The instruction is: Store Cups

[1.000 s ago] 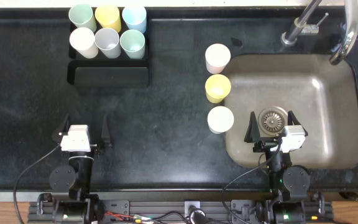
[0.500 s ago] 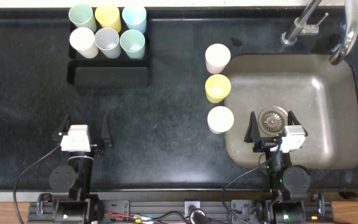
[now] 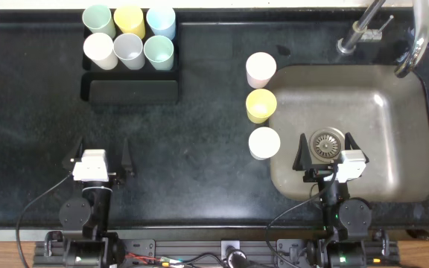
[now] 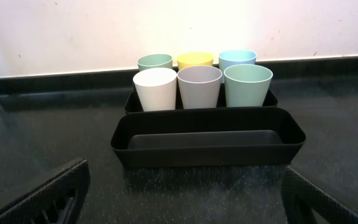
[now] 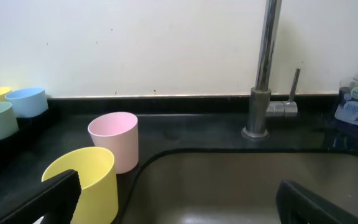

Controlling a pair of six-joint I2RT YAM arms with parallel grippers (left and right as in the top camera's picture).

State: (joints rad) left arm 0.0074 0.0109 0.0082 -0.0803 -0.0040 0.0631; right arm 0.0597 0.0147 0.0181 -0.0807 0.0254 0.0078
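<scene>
Left gripper (image 3: 101, 155) fingers were spread wide, holding nothing, facing the tray (image 3: 132, 102). Six cups (image 3: 129, 48) stood in its two back rows. Right gripper (image 3: 326, 149) was likewise open and bare over the sink (image 3: 378, 112); pink cup (image 3: 261, 69), yellow cup (image 3: 261, 105) and white cup (image 3: 264, 143) lined its left rim.

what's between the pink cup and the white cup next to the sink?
One upright yellow cup, standing in the row between them. The top view shows it.
</scene>
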